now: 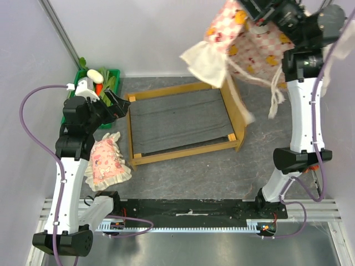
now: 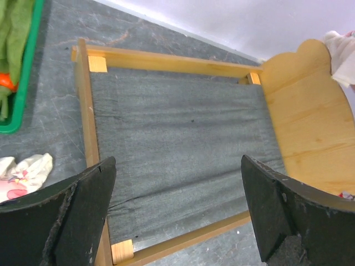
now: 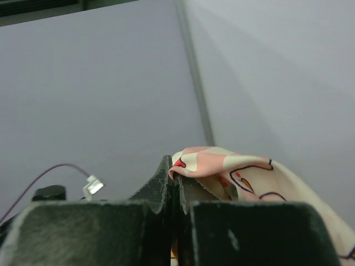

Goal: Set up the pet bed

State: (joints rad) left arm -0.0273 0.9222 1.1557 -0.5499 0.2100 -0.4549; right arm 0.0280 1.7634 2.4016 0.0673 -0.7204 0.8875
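The pet bed (image 1: 177, 119) lies flat mid-table, a light-wood frame with a dark grey fabric base and its curved headboard (image 1: 236, 111) at the right end. My left gripper (image 1: 123, 102) hovers open at the bed's left end, and the wrist view looks between its fingers onto the bare grey base (image 2: 177, 127). High at the back right, my right gripper (image 1: 252, 14) is shut on an edge of the pink-checked frilled mattress (image 1: 249, 44), which hangs crumpled above the headboard. The wrist view shows the fabric (image 3: 233, 172) pinched between the closed jaws of that gripper (image 3: 175, 172).
A small pink frilled pillow (image 1: 108, 160) lies on the table left of the bed, beside the left arm. A green bin (image 1: 113, 75) with toy vegetables stands at the back left. Grey walls close in the sides and back.
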